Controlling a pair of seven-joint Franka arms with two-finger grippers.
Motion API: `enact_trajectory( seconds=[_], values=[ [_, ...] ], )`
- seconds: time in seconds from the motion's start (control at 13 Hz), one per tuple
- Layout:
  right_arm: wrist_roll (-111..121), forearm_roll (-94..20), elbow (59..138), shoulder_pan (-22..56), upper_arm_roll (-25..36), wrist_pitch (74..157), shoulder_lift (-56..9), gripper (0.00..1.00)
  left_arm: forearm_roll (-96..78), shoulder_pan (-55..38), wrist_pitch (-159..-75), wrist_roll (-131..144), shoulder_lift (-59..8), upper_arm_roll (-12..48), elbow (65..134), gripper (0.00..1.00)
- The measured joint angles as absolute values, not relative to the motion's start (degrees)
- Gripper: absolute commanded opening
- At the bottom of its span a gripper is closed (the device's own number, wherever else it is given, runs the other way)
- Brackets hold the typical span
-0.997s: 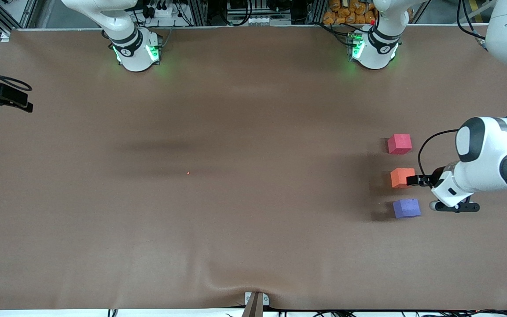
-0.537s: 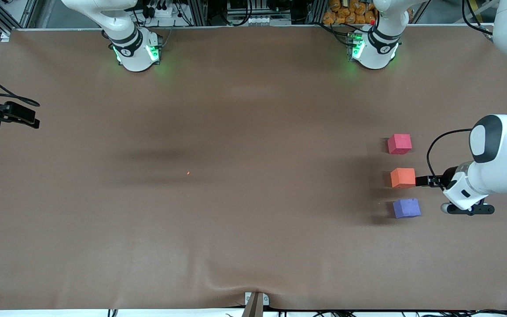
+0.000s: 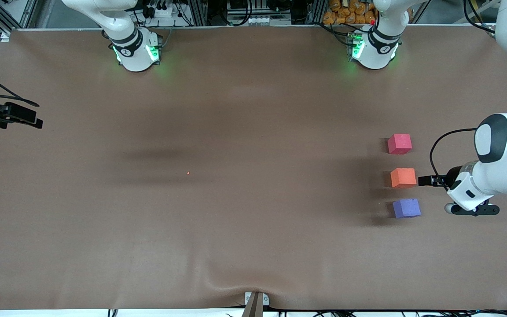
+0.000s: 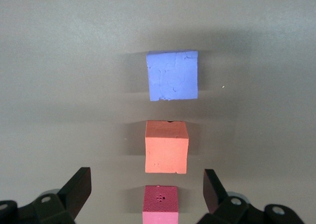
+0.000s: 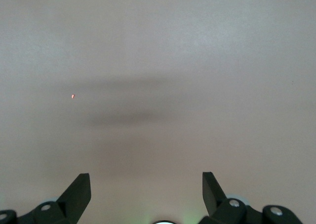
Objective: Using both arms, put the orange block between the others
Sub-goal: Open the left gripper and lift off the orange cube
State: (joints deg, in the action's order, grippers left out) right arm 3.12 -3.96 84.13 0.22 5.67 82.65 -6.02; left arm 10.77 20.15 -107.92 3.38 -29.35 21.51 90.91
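Three cubes stand in a line toward the left arm's end of the table. The orange block (image 3: 403,178) (image 4: 167,146) is the middle one. The pinkish-red cube (image 3: 399,144) (image 4: 160,204) is farther from the front camera and the purple-blue cube (image 3: 406,208) (image 4: 173,75) is nearer. My left gripper (image 3: 423,180) (image 4: 146,178) hangs open above the table beside the orange block, touching no cube. My right gripper (image 3: 13,116) (image 5: 145,179) waits open and empty over bare table at the right arm's end.
The brown table cover (image 3: 236,132) bulges at its near edge by a small bracket (image 3: 255,301). A tiny orange speck (image 3: 188,172) (image 5: 73,96) lies mid-table. Both arm bases (image 3: 137,53) (image 3: 372,50) glow green at the back edge.
My left gripper has drawn back from the orange block toward the left arm's end of the table. The right gripper shifted slightly. The cubes have not moved.
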Motion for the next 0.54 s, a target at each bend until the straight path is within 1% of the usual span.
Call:
enact_trajectory(
  seconds=[0.15, 0.54],
  values=[
    [3.56, -0.58, 84.08, 0.25, 5.4, 82.85, -5.96, 1.0, 10.77, 20.15, -107.67, 3.38, -29.35, 21.52, 90.91, 1.0],
    [3.95, 0.17, 84.06, 0.27, 5.1, 82.84, -5.96, 1.0, 10.77, 20.12, -107.33, 3.38, -29.68, 21.53, 91.67, 1.0]
  ],
)
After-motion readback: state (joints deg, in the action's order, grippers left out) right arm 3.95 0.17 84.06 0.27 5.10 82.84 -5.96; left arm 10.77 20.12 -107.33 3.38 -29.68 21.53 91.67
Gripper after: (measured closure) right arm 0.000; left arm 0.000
